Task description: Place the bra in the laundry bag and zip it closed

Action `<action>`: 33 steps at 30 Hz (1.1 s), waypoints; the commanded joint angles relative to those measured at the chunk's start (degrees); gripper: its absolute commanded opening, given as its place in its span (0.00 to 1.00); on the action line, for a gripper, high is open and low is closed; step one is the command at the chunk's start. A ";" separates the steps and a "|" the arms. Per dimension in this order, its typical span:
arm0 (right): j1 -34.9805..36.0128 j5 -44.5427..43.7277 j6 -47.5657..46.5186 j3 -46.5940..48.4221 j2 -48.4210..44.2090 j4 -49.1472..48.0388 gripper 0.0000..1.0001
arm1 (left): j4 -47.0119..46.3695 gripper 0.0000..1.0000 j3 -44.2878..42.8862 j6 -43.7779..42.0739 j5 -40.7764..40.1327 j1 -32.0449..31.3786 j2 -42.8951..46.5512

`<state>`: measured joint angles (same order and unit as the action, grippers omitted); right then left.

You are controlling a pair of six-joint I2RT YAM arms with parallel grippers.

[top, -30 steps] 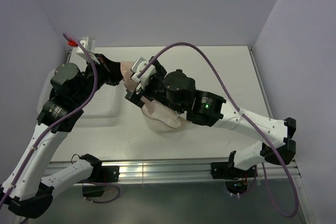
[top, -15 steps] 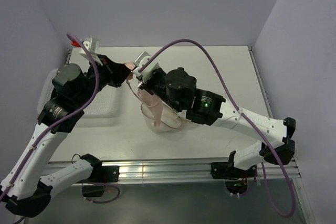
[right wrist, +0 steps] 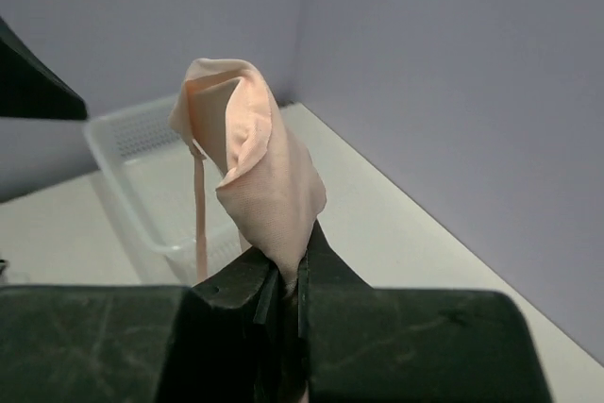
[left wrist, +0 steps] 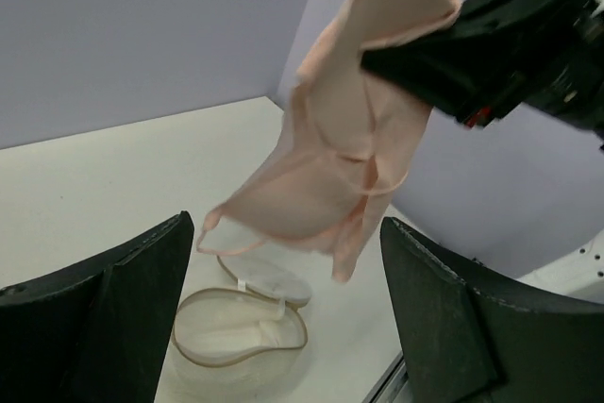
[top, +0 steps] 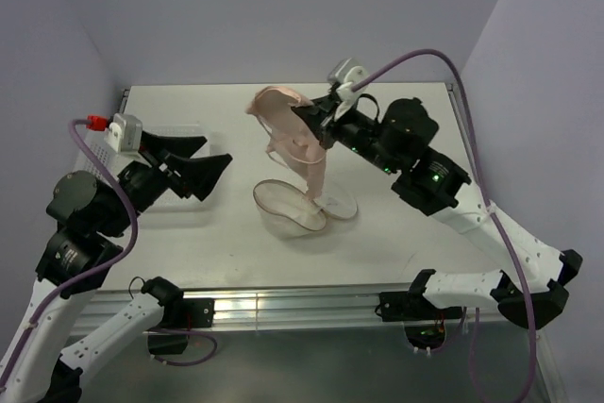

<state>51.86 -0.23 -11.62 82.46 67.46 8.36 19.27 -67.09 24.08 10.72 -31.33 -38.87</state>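
Observation:
The pale pink bra [top: 288,129] hangs in the air from my right gripper [top: 310,120], which is shut on one edge of it. In the right wrist view the fabric [right wrist: 255,167] is pinched between the closed jaws of the right gripper [right wrist: 293,276]. The laundry bag [top: 288,209] lies open on the table right under the bra, with its flat half [top: 342,205] folded out to the right. My left gripper [top: 200,159] stands open to the left of the bra, holding nothing. In the left wrist view, the bra [left wrist: 349,158] dangles above the open bag [left wrist: 241,342].
A white perforated plastic basket [top: 189,131] sits at the table's left, partly under my left arm; it also shows in the right wrist view as a basket [right wrist: 142,158] behind the bra. Lavender walls close in the table at the back and on both sides.
The left gripper let go of the bra, opened wide and drew back to the left. The right gripper shut on the bra and carried it up and rightward, above the bag.

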 commanded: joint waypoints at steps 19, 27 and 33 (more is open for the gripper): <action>-8.26 33.71 19.88 -7.75 -6.73 -17.67 0.00 | -18.65 0.81 10.40 2.38 22.41 -0.92 -7.26; -8.88 33.10 20.49 -7.84 -6.46 -18.55 0.00 | -21.46 0.64 12.51 2.82 25.93 -3.38 -8.94; -8.97 35.12 21.11 -9.15 -6.55 -19.87 0.00 | -21.37 0.14 11.11 3.96 23.04 -3.91 -9.91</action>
<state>43.18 33.08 8.73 74.43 61.36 -7.42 0.93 -54.52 27.66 34.61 -34.96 -48.60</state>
